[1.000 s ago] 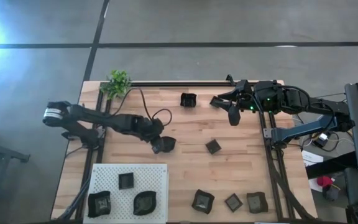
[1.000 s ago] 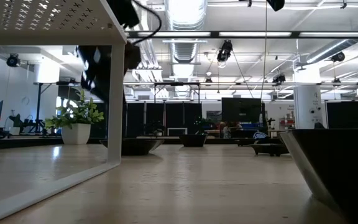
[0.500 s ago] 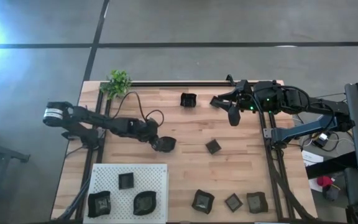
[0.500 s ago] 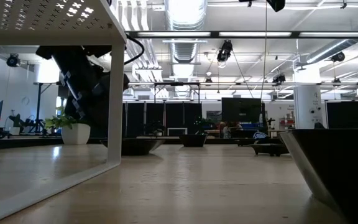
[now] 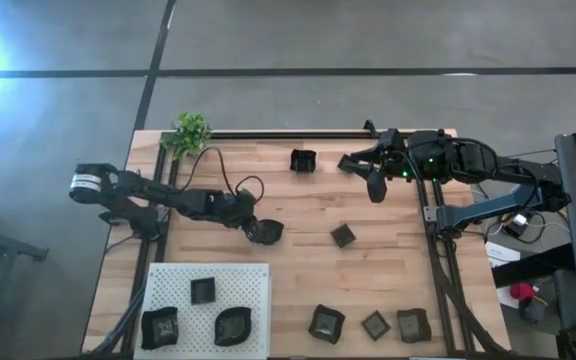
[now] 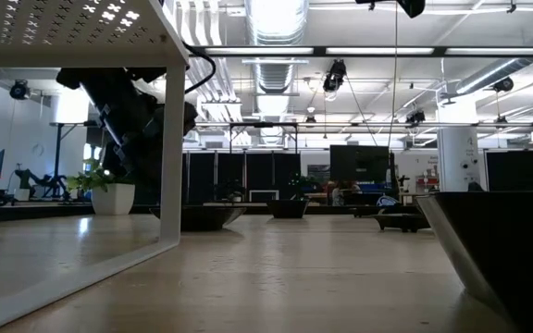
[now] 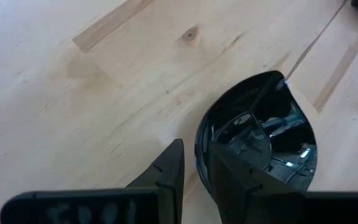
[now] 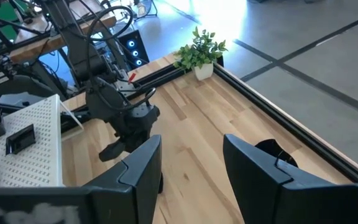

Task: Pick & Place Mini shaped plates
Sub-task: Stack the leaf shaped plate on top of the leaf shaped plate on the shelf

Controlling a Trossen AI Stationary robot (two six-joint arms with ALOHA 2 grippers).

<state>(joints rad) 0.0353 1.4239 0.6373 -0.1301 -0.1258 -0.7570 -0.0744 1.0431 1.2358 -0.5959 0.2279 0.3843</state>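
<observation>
From above, the pale wooden bench (image 5: 288,215) is carrying small glossy black dishes in several places. Three are sitting on the white perforated board (image 5: 208,307) at the near left corner: a square one (image 5: 202,291), a wavy one (image 5: 159,326) and a rounded one (image 5: 233,326). Three more are lying along the near edge toward the right: (image 5: 326,322), (image 5: 375,325) and (image 5: 413,325). One small square dish (image 5: 343,235) is lying near the middle and another (image 5: 303,160) near the far edge. The small green plant (image 5: 190,132) is standing at the far left corner.

The left gripper (image 5: 254,228) is reaching low over the bench's middle-left, its tip overlapping a rounded black dish (image 5: 266,231); dark on dark, the fingers are hard to separate here. The right gripper (image 5: 376,186) is hanging over the far right part of the bench, holding nothing.

At table level, the board's edge is filling the upper left and the left arm (image 6: 132,116) is showing behind it, its fingertips hidden. A dish cut off at the right edge (image 6: 498,245) is looming large.

In the left wrist view, the two dark fingers (image 7: 169,171) are straddling the dish's (image 7: 260,143) raised rim, one outside, one inside, not yet closed on it.

In the right wrist view, its own fingers (image 8: 142,165) are standing wide apart, empty; a dark dish beyond them is partly hidden (image 8: 277,152).
</observation>
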